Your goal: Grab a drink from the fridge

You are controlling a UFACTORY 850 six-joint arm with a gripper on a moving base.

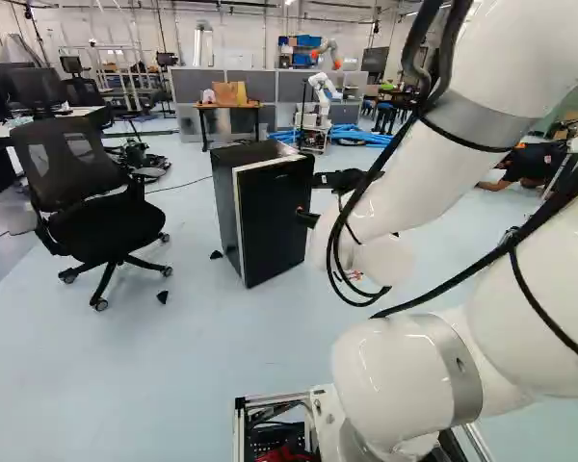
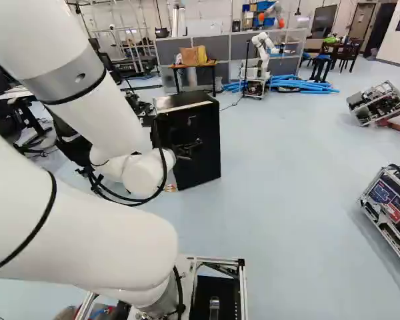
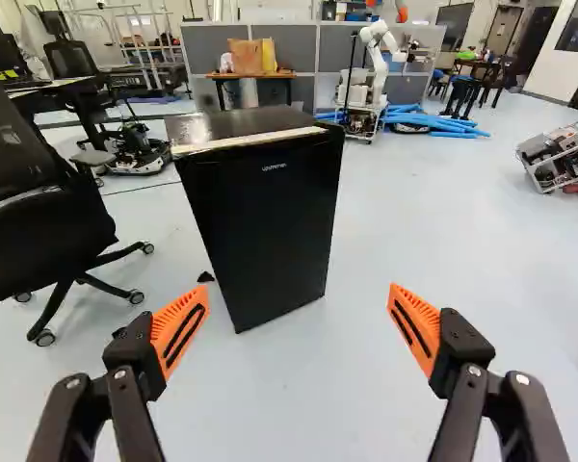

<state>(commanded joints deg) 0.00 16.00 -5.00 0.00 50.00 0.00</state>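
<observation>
Drink: unseen, presumably inside the fridge; likely smooth, slippery, best gripped round its middle. Fridge point(image 1: 265, 217): upright, upper middle of the left base view. Its door point(image 3: 260, 221): shut, smooth; probably stiff at the seal, best pulled by its free edge. Fingers point(image 3: 180, 332): spread wide, holding nothing.
</observation>
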